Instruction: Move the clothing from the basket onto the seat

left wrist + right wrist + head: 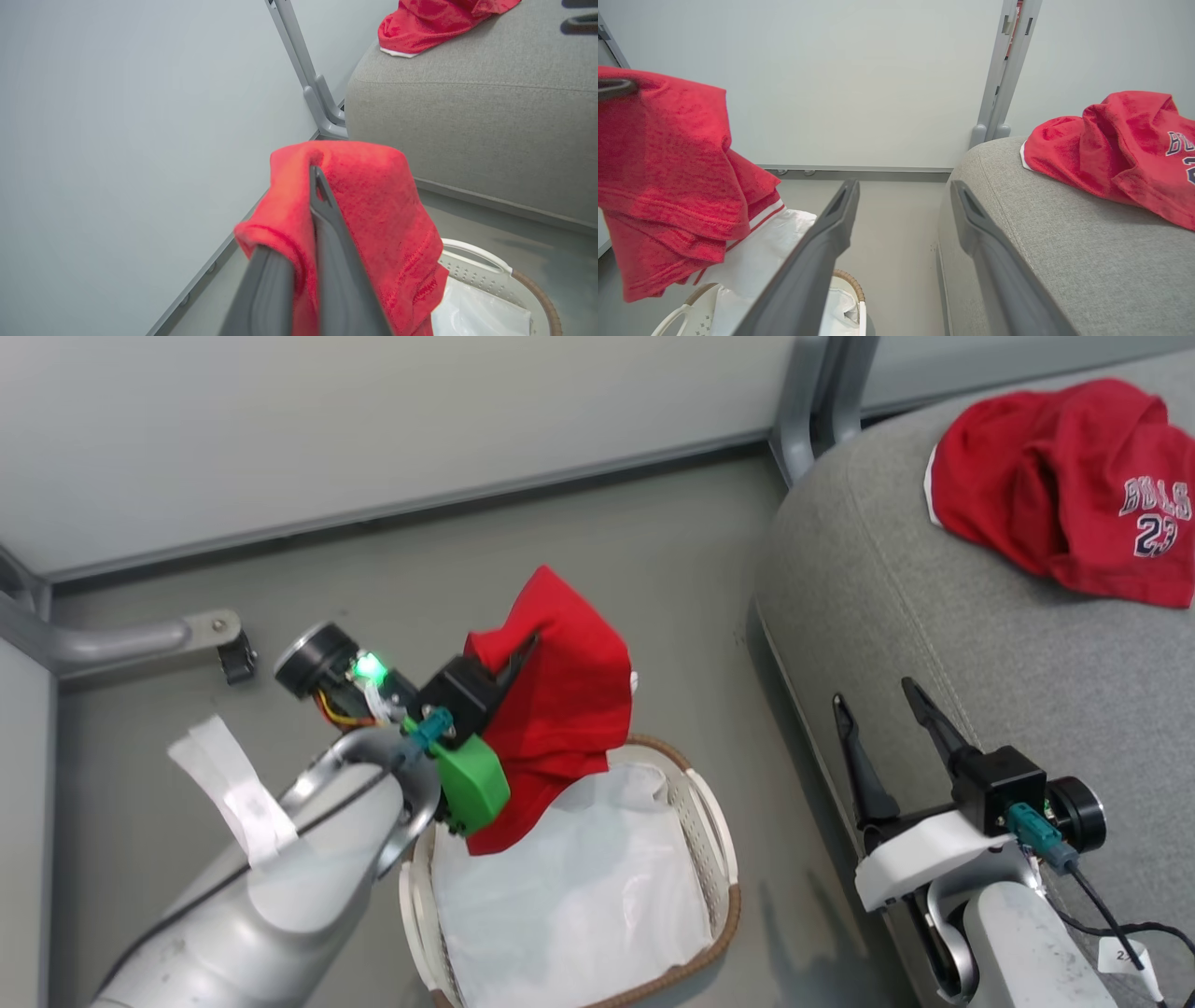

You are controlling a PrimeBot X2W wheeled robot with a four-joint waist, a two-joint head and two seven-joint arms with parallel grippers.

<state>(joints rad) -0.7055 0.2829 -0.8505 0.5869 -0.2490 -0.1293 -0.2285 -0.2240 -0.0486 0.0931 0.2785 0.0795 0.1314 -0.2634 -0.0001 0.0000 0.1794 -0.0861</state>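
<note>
On the seat (pixel 934 644), a jersey (pixel 1055 476) is laid near the far right corner; the rounded left edge must be cleared. The basket (pixel 714 845) is set on the floor just beside that edge. A red garment (pixel 560 709) is held hanging over the basket's far rim, the left fingers (pixel 518 658) clamped together on a small fold, so it could be shaken loose or dragged against the seat's side. The right fingers (pixel 929 719), spread apart and empty, are parked over that edge and could be struck.
</note>
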